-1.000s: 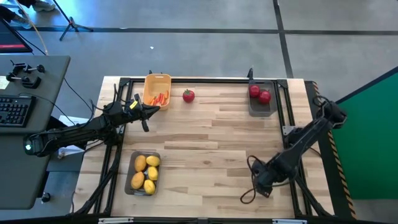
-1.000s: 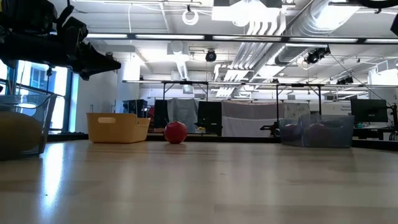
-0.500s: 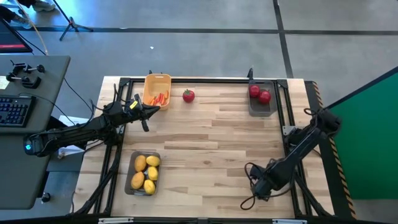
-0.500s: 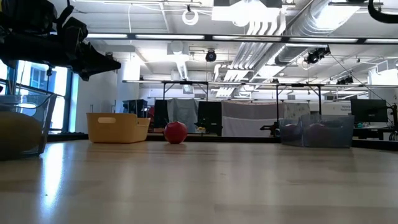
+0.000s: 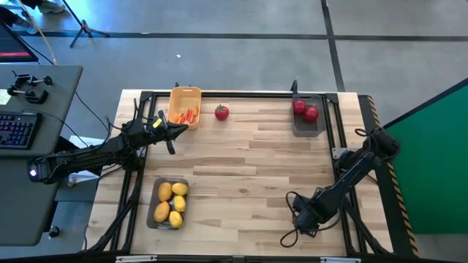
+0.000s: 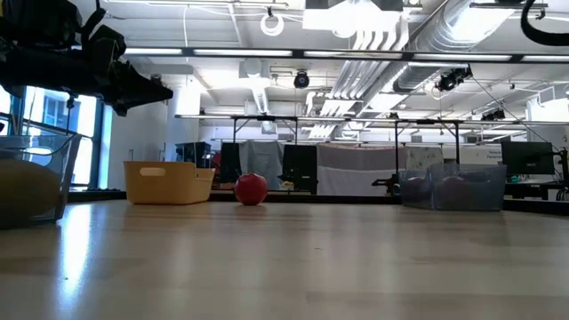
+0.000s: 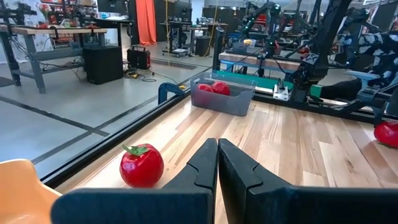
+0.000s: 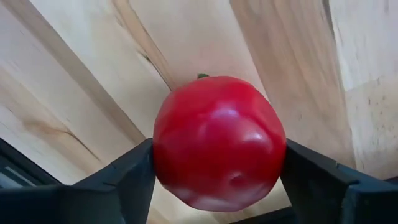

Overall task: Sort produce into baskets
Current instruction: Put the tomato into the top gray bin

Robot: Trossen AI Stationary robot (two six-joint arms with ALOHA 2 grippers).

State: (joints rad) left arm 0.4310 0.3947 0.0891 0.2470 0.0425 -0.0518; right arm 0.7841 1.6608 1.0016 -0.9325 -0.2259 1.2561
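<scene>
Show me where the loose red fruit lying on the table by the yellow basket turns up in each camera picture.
High view: the loose red fruit lies near the table's far edge, just right of the yellow basket.
Low view: the fruit sits on the far side of the table, right of the basket.
Left wrist view: the fruit lies ahead of the left gripper, whose fingers are together.
Right wrist view: not in it.
Shared landmark: the yellow basket.

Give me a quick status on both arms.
Right gripper shut on a red fruit, near table edge. Left gripper shut, empty, beside yellow basket. Nothing blocking.
</scene>
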